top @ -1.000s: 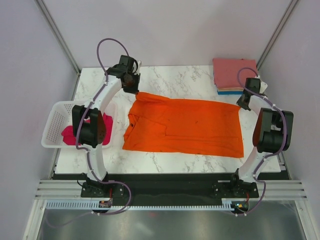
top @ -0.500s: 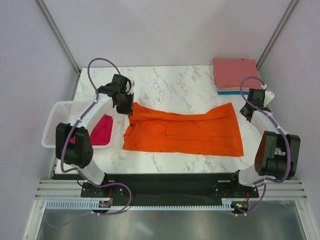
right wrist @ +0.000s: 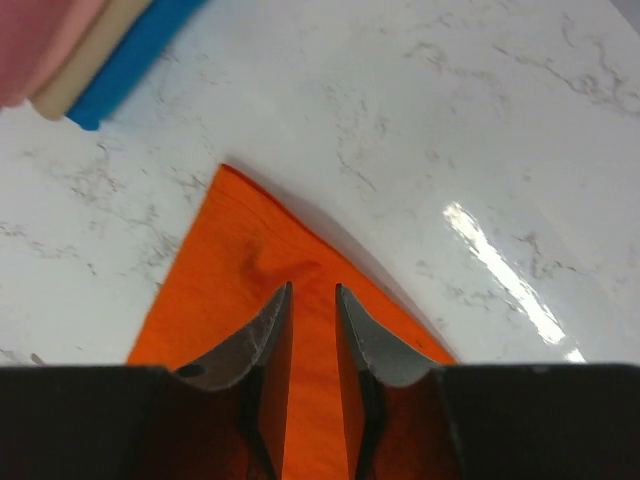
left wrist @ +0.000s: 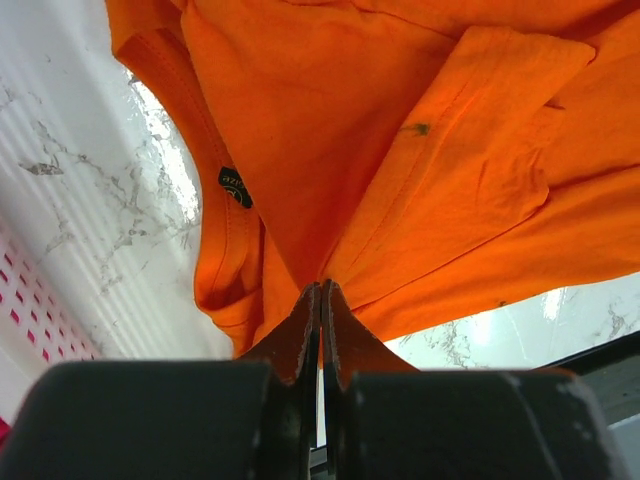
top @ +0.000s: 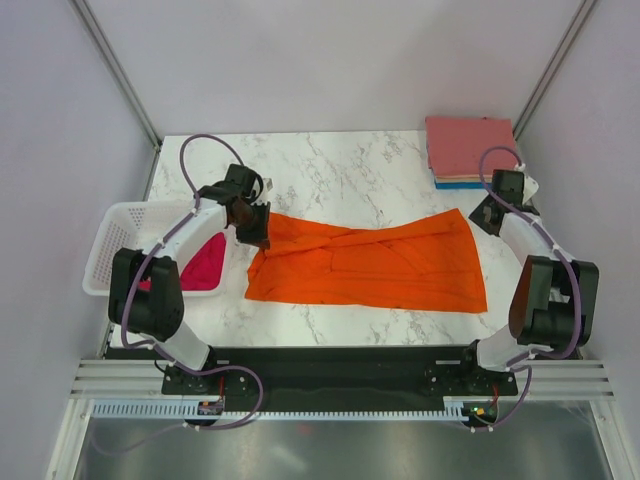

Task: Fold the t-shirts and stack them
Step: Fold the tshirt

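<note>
The bright orange t-shirt (top: 380, 265) lies spread across the middle of the table, its far edge bunched toward the near side. My left gripper (top: 256, 236) is shut on the cloth near the collar at its far left (left wrist: 322, 285); the orange cloth (left wrist: 400, 150) hangs away from the jaws. My right gripper (top: 483, 217) is at the shirt's far right corner, jaws slightly apart (right wrist: 312, 288) with the orange corner (right wrist: 240, 250) under and between them. The magenta-pink t-shirt (top: 205, 262) lies in the basket. The folded stack (top: 468, 145) sits at the back right.
A white mesh basket (top: 105, 250) stands at the table's left edge. In the right wrist view the stack's pink, peach and blue edges (right wrist: 70, 60) show just beyond the orange corner. Frame posts stand at both far corners.
My left gripper has moved toward the near side with the shirt's far left edge, so the shirt looks narrower. My right gripper has shifted slightly.
</note>
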Controlling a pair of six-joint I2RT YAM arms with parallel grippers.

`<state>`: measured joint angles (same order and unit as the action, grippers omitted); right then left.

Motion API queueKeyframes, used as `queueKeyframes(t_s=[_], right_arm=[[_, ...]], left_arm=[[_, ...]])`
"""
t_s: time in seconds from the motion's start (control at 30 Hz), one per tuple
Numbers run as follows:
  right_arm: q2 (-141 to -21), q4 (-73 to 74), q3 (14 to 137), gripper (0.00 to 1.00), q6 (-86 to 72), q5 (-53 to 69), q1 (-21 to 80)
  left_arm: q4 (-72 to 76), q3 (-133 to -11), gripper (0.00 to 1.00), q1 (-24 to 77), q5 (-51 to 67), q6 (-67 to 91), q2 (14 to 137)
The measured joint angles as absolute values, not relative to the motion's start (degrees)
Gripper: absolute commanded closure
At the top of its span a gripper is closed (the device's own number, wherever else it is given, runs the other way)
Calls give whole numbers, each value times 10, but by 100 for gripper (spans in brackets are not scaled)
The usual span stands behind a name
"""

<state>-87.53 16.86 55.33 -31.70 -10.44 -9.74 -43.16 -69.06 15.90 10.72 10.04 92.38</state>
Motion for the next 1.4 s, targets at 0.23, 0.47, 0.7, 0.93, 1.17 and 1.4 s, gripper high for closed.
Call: queueKeyframes(t_s=[0.23, 0.47, 0.7, 0.93, 1.17, 1.4], right_arm=[[-971, 186, 648, 66, -389, -112, -73], [-1068, 217, 721, 65, -458, -123, -61], [-1106, 224, 757, 64, -504, -134, -55], [-1127, 234, 778, 64, -530, -140, -49], [-1155, 240, 795, 63, -540, -150, -47], [-1169, 249, 813, 63, -542, -160, -46]], left_arm=[[-421, -685, 98, 162, 112, 100, 931], [-415, -677, 98, 164, 111, 100, 931], [-414, -669, 98, 174, 111, 100, 931], [-414, -669, 98, 176, 111, 100, 931], [-414, -666, 98, 178, 107, 100, 931], [-414, -665, 98, 179, 106, 100, 931]])
